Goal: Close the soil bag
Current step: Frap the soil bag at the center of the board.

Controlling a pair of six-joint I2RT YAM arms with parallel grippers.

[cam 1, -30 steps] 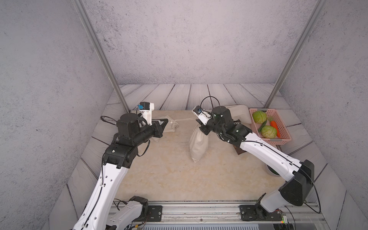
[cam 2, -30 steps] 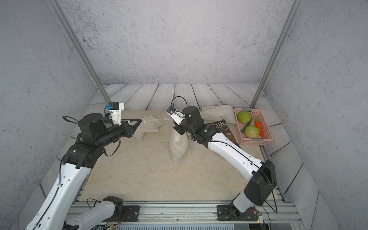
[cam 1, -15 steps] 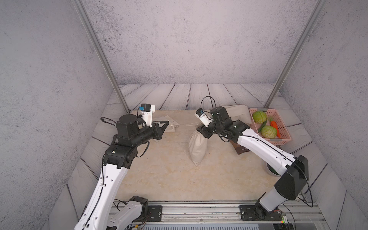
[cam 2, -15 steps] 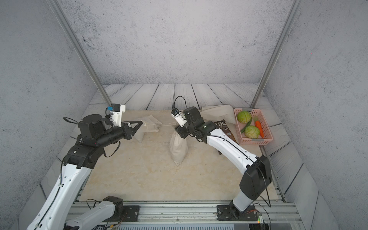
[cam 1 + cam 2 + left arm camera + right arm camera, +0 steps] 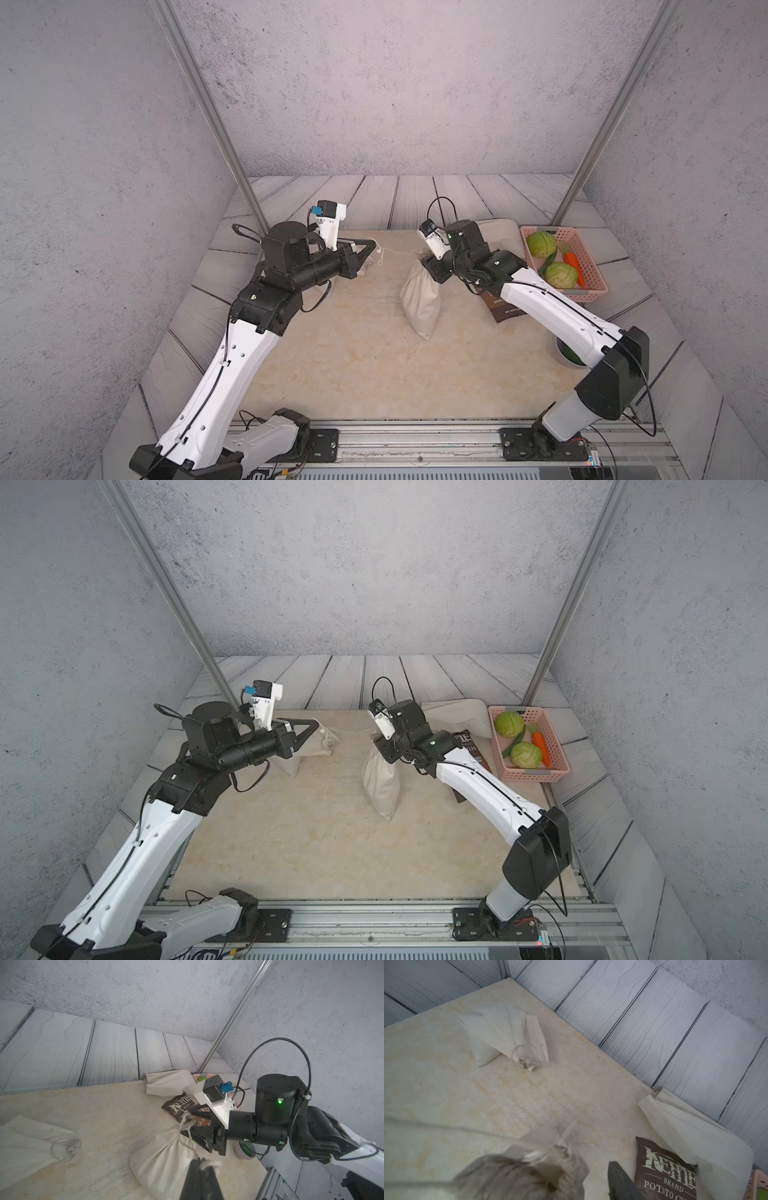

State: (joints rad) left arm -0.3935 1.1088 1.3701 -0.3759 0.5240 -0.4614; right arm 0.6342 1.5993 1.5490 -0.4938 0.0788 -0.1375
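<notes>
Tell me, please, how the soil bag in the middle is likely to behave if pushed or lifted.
The soil bag would probably slump, not slide: its cloth creases below the cinched neck. It is likely heavy for its size, as the full bottom bulges. Lifted by its thin drawstring, it may swing.

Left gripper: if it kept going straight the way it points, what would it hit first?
Probably the bag at its cinched neck, where the string it holds leads, with the right gripper straddling that neck; depth is unclear.

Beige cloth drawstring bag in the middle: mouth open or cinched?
Cinched: the beige cloth drawstring bag has its neck bunched tight in the left wrist view, drawstring pinched in the left gripper.
</notes>
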